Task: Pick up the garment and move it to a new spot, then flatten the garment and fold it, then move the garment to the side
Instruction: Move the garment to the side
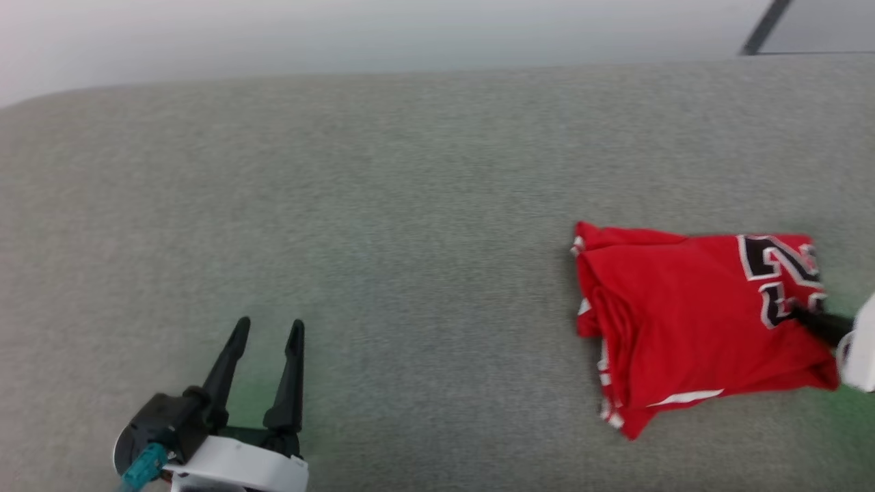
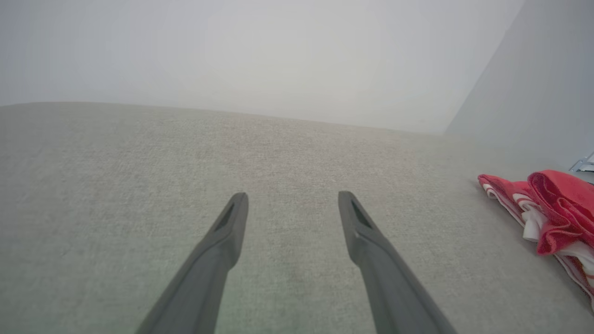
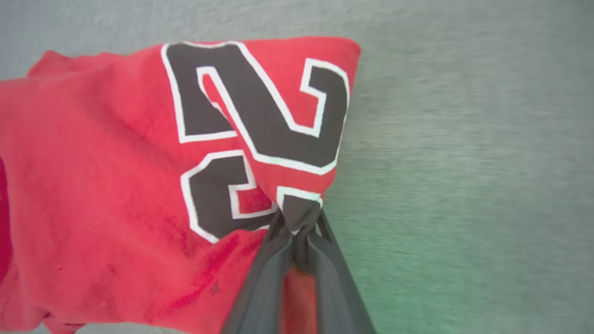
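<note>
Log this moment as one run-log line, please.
garment: folded, lying on grey surface | right pincer: shut on garment's numbered edge | left pincer: open, empty, apart from garment

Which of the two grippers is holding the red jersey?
The right gripper: it is pinched shut on the red jersey at the black number. The left gripper stands open above the bare grey surface.

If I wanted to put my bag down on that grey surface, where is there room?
Plenty. The grey surface lies bare between the open left gripper and the garment, and all along the far side behind both. The crowded spot is at the robot's right, where the right gripper pinches the garment's edge.
</note>
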You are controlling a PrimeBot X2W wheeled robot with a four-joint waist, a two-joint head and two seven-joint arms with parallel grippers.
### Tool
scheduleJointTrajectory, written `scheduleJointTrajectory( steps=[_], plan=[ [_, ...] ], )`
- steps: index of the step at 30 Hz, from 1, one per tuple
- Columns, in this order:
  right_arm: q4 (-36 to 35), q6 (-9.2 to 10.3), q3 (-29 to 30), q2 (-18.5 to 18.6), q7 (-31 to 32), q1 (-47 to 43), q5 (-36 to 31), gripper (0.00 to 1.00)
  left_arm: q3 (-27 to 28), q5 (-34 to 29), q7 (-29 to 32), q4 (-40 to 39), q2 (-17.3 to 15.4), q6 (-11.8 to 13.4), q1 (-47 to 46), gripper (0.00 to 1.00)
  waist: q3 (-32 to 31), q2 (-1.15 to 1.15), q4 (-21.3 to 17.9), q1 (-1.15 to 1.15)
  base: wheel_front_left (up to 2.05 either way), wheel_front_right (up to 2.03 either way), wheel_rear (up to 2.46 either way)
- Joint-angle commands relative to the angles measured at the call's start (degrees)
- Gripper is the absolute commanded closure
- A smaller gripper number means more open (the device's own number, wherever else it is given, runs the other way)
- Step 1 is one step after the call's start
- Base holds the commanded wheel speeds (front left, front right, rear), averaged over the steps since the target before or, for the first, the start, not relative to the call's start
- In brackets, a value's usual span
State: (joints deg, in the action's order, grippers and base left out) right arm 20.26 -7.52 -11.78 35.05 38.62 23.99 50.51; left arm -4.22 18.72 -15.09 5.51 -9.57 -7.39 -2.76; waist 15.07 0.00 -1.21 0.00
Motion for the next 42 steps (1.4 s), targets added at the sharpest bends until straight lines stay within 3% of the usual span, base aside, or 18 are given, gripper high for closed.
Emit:
scheduleJointTrajectory(
  steps=[1,8,17,31,42],
  plan=[
    [0.0,0.07,0.5,0.4,-0.4,-0.1,0.3,1.00,0.0,0.4,0.0,-0.3,-0.3,-0.1,-0.6,0.00,-0.1,0.00,-2.4,0.00,0.00,0.00,0.00],
    [1.9,0.07,4.6,4.4,-4.5,0.8,0.5,1.00,-2.2,0.3,0.0,-4.1,-2.7,-0.1,-1.9,0.00,0.6,0.00,-7.5,0.00,0.00,0.00,0.00],
    [8.0,0.06,5.6,8.7,-11.6,6.2,-6.1,1.00,-3.2,-1.9,0.0,-5.8,-4.8,-0.1,-6.3,0.00,4.0,0.00,-12.0,0.00,0.00,0.00,0.00],
    [23.3,0.07,0.0,5.8,-21.4,19.4,-17.3,1.00,-1.7,-5.9,0.0,-10.2,-7.3,-0.1,-10.0,0.00,9.0,0.00,-13.2,0.00,0.00,0.00,0.00],
    [33.0,0.06,-3.6,2.6,-26.7,24.1,-19.1,1.00,-1.4,-7.6,0.0,-11.3,-8.0,-0.1,-10.4,0.00,10.7,0.00,-13.1,0.00,0.00,0.00,0.00]
  ],
)
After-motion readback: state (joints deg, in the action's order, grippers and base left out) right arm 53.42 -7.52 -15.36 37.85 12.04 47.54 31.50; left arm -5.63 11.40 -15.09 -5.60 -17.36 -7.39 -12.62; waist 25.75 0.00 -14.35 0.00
